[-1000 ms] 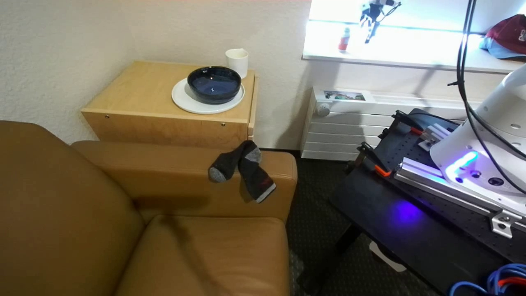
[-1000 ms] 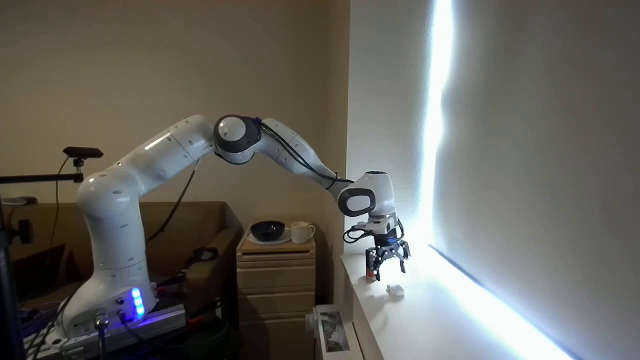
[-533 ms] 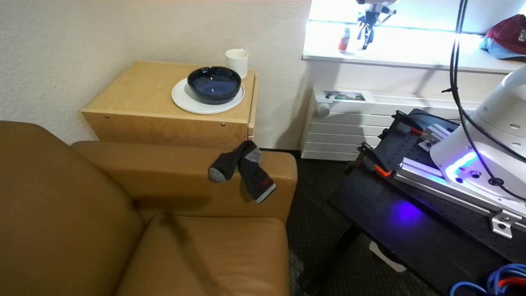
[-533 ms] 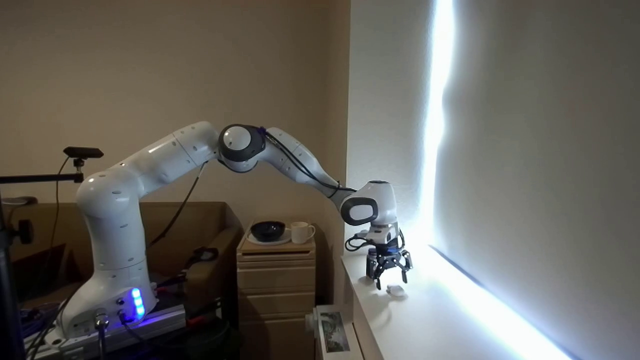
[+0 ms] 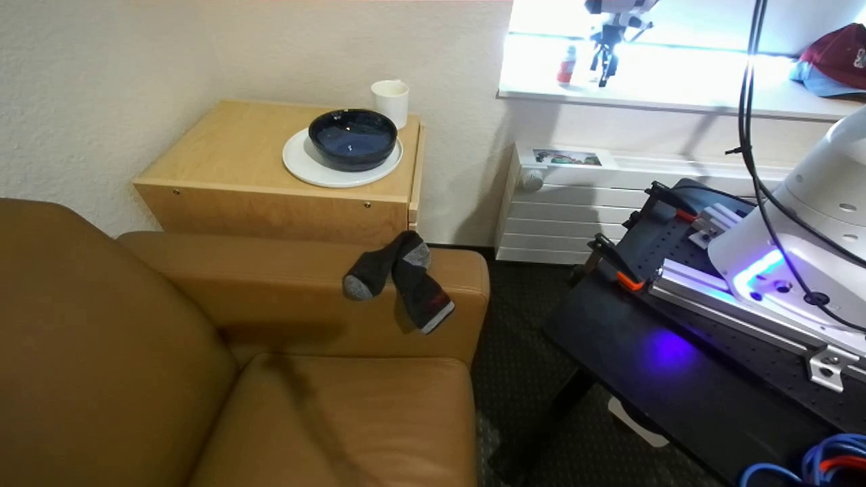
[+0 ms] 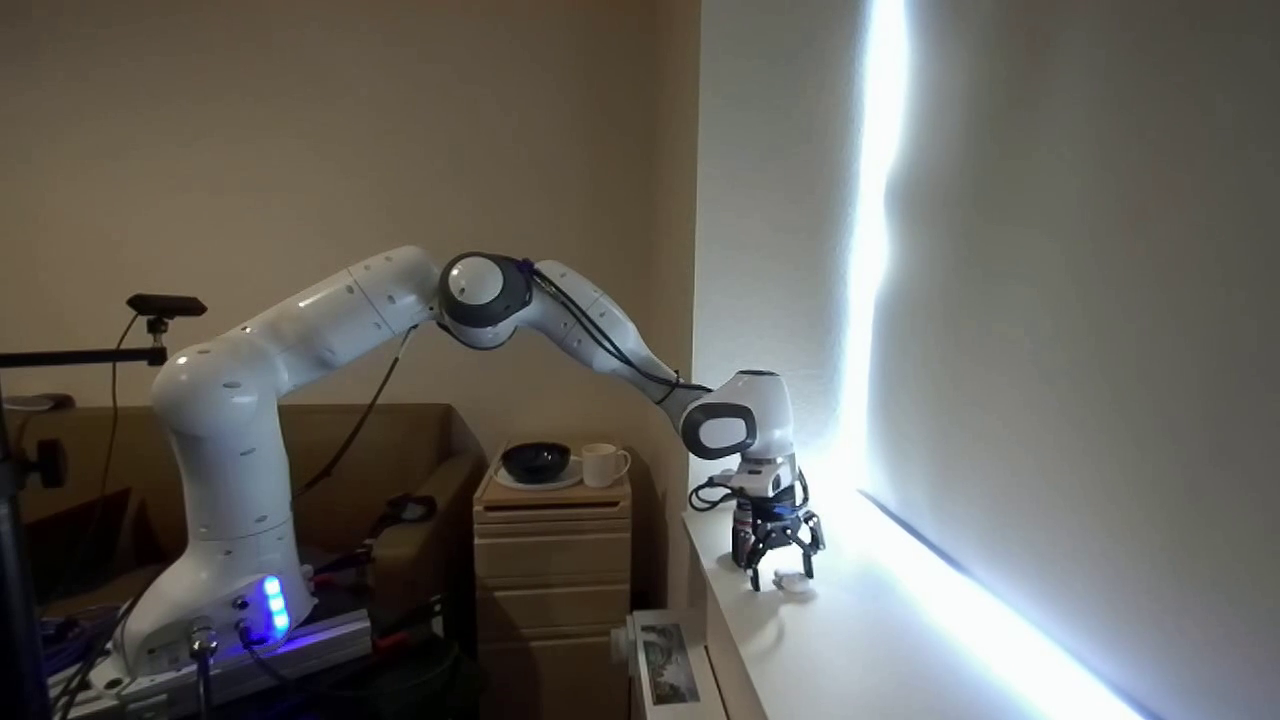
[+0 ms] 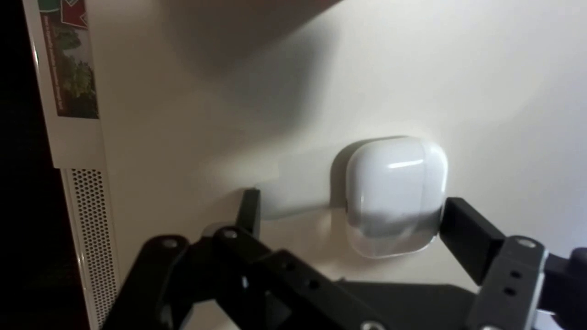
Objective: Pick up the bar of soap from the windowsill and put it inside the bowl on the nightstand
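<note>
The bar of soap (image 7: pixel 394 183), a glossy white rounded block, lies on the white windowsill (image 6: pixel 850 660). It shows partly behind a finger in an exterior view (image 6: pixel 797 583). My gripper (image 7: pixel 352 201) is open, with its fingertips low on both sides of the soap. The right finger (image 7: pixel 472 238) is against or very near the soap; the left finger (image 7: pixel 249 211) stands well apart from it. The gripper also shows in both exterior views (image 5: pixel 600 76) (image 6: pixel 782 578). The dark blue bowl (image 5: pixel 353 138) sits on a white plate (image 5: pixel 304 162) on the tan nightstand (image 5: pixel 223 145).
A white cup (image 5: pixel 390 101) stands beside the plate. A red and white bottle (image 5: pixel 566 65) stands on the sill close to the gripper. A cap (image 5: pixel 835 61) lies farther along the sill. A radiator (image 5: pixel 561 210) is below, and a brown sofa (image 5: pixel 304 270) with dark socks (image 5: pixel 419 291) adjoins the nightstand.
My gripper has moved down to the windowsill, and its fingertips are now level with the soap. The jaws stay open. The soap, bowl and plate have not moved.
</note>
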